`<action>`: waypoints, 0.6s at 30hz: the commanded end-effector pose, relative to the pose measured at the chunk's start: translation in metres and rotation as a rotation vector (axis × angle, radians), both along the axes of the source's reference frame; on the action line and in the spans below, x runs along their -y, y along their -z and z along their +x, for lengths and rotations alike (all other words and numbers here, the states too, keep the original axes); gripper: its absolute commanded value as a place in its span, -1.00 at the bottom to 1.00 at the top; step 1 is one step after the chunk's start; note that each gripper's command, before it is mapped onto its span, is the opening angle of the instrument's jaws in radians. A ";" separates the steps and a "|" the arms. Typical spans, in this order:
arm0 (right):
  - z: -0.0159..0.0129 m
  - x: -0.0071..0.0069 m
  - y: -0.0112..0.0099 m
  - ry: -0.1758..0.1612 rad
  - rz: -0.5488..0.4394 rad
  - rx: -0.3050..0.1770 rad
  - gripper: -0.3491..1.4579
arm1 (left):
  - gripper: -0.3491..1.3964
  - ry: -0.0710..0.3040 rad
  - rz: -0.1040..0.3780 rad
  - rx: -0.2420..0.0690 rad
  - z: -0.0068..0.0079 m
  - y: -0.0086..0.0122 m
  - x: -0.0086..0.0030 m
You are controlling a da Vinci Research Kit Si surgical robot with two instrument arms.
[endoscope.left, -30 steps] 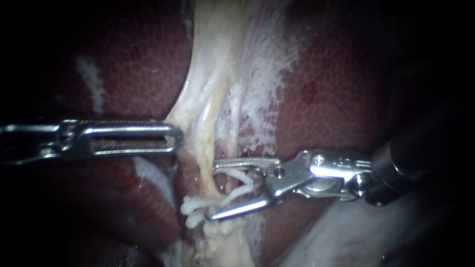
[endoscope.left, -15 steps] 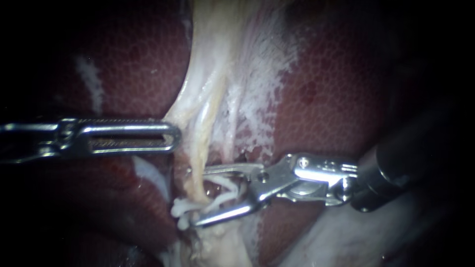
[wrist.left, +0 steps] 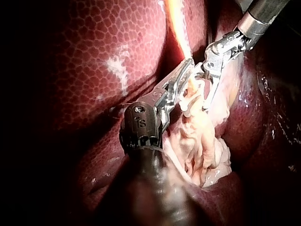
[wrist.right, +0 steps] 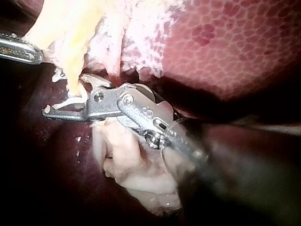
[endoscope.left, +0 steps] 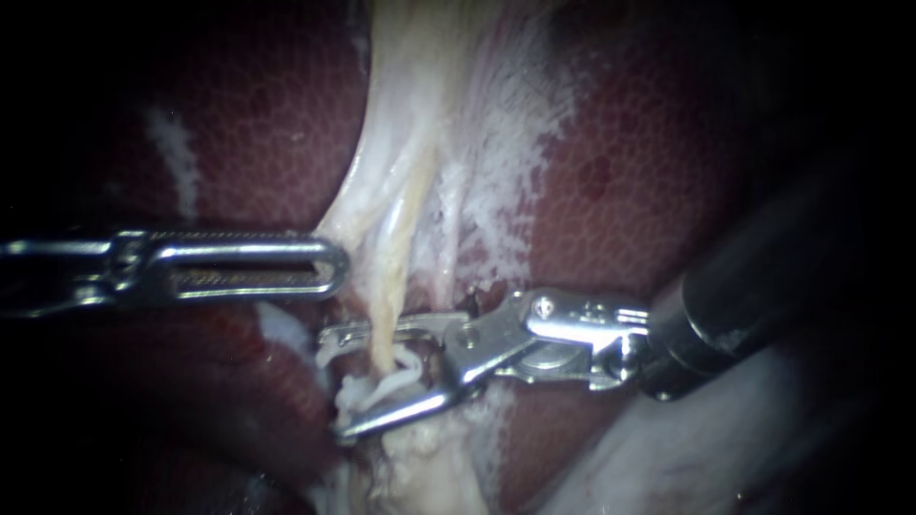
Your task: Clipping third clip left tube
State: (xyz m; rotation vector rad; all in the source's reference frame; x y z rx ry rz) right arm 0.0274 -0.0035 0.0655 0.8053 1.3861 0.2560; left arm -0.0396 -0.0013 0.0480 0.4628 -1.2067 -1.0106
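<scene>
The left tube [endoscope.left: 389, 329] is a pale yellowish strand running down from the white tissue between the liver lobes. My right instrument [endoscope.left: 336, 383] comes in from the right with its jaws open and standing on either side of this tube. A white clip [endoscope.left: 396, 377] lies in the gap between them, against the tube. More white clip material [endoscope.left: 351, 396] bunches on the tube near the lower jaw tip. My left instrument [endoscope.left: 329, 262] lies level, its slotted jaws shut on the pale tissue edge [endoscope.left: 358, 215]. The right wrist view shows the open jaws [wrist.right: 51, 92] around the tube [wrist.right: 70, 77].
Dark red liver [endoscope.left: 630, 172] lies on both sides of the pale band. A lump of pale folded tissue [wrist.left: 202, 146] sits below the clipping site. The right instrument's dark shaft [endoscope.left: 744, 286] crosses the lower right lobe.
My right instrument has slid leftward, so its open jaws now straddle the tube instead of stopping short of it. The left instrument has held still.
</scene>
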 end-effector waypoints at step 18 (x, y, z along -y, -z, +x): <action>-0.0008 -0.0042 0.0027 0.001 0.030 -0.007 0.02 | -1.00 -0.001 0.000 0.002 0.0000 -0.0001 0.0000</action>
